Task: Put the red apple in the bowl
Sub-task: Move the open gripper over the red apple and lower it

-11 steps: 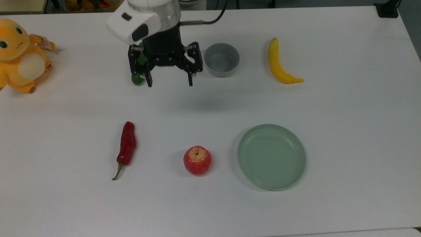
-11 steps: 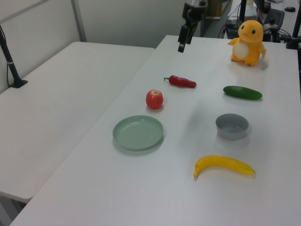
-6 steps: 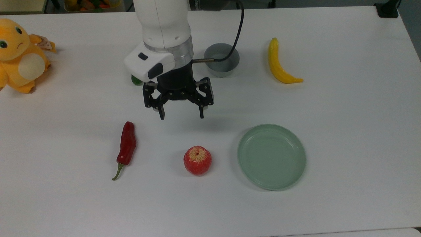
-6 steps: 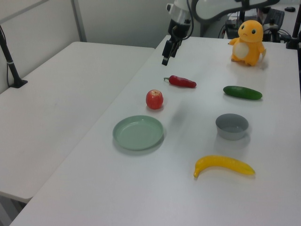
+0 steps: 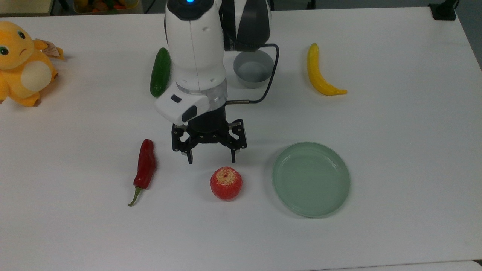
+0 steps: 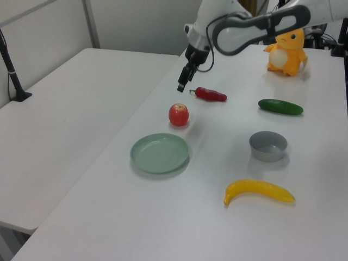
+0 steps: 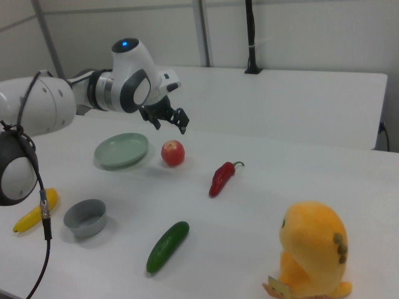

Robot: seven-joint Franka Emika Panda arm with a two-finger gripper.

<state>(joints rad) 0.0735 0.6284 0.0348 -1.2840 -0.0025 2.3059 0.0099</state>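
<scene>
The red apple (image 5: 226,183) stands stem-up on the white table, between a chili and a green plate. My gripper (image 5: 211,160) hangs just beyond the apple in the top view, a little toward the top view's left, open with nothing between its fingers. In the left view the gripper (image 6: 181,86) is above and behind the apple (image 6: 178,115). In the right view the gripper (image 7: 171,127) hovers over the apple (image 7: 173,152). The grey bowl (image 5: 250,83) sits empty at the far side, partly behind my arm, and is also seen in the left view (image 6: 266,155) and right view (image 7: 84,230).
A red chili pepper (image 5: 146,165) lies on the top view's left of the apple, a pale green plate (image 5: 311,179) on its right. Farther back lie a cucumber (image 5: 160,72) and a banana (image 5: 318,73). An orange plush toy (image 5: 22,64) sits at the far left.
My arm has travelled from beside the bowl and cucumber toward the apple, downward in the top view. The fingers stayed open. The cucumber now shows fully.
</scene>
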